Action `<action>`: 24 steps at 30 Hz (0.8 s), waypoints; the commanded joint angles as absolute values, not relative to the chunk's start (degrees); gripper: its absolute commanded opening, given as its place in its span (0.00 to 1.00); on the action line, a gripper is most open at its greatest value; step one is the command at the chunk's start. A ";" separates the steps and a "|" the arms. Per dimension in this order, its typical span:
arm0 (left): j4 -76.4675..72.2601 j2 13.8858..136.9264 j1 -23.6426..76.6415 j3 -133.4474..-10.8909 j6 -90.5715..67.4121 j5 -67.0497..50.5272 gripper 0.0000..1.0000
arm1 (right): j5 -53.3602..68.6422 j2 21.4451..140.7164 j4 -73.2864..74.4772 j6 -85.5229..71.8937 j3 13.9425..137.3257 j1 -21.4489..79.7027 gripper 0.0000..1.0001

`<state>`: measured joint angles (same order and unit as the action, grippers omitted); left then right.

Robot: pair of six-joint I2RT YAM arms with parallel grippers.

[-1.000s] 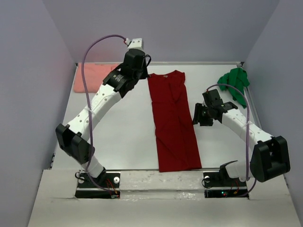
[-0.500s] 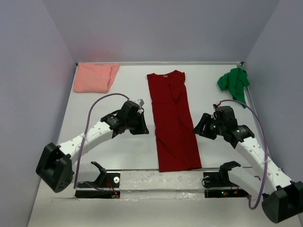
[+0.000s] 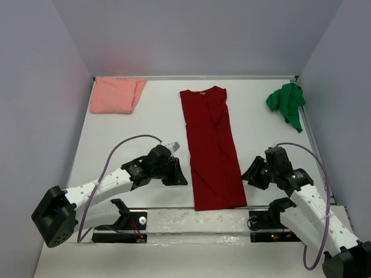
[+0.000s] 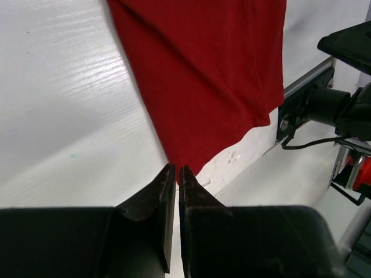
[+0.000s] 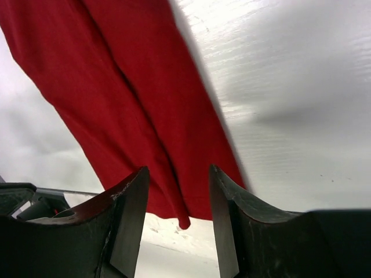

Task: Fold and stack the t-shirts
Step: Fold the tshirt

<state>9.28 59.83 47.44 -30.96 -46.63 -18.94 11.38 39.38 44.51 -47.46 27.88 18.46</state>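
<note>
Since the frame 0.5 s earlier, both arms had drawn back toward 6 o'clock, each sliding down along the long sides of the dark red t-shirt [image 3: 211, 150] from beside its middle to beside its hem. None of the 3 shirts had shifted.

In the top view the dark red t-shirt lay flat in the middle of the counter [image 3: 133, 133], folded into a narrow strip running from its collar at 12 o'clock to its hem at 6 o'clock. The pink t-shirt [image 3: 116, 95] sat folded in the far corner at 11 o'clock. The green t-shirt [image 3: 286, 101] lay crumpled in the far corner at 1 o'clock. The 3 were well apart from one another.

The left end effector [image 3: 177, 174] hung low just beside the red strip at its 8 o'clock edge. Its wrist view showed the fingers [image 4: 168, 197] pressed together with only a hairline gap and nothing between them, their tips pointing at the hem's corner. Whether they touched the cloth I could not tell.

The right end effector [image 3: 252, 174] hung just beside the strip at 4 o'clock. In its wrist view the fingers [image 5: 130, 214] stood apart, with the middle of the hem showing between them and no cloth gripped.
</note>
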 commanded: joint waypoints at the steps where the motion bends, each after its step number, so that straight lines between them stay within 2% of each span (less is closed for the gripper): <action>1: 11.84 63.61 51.05 -32.86 -46.76 -13.73 0.17 | 6.06 35.69 45.54 -50.10 28.04 19.59 0.50; 3: 12.22 66.52 52.29 -33.31 -46.50 -11.43 0.17 | 4.67 35.86 46.14 -50.80 27.95 19.60 0.49; 16: 1.23 86.91 63.98 -38.93 -47.99 -16.26 0.17 | 2.03 42.18 42.55 -52.38 25.14 25.22 0.50; 24: 0.79 88.51 64.78 -42.45 -46.67 -16.61 0.17 | 1.58 44.39 40.96 -53.35 25.31 28.38 0.50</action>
<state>1.48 89.14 64.51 -39.90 -47.90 -16.43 2.92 45.25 44.14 -52.40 25.28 27.38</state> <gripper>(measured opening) 0.171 0.497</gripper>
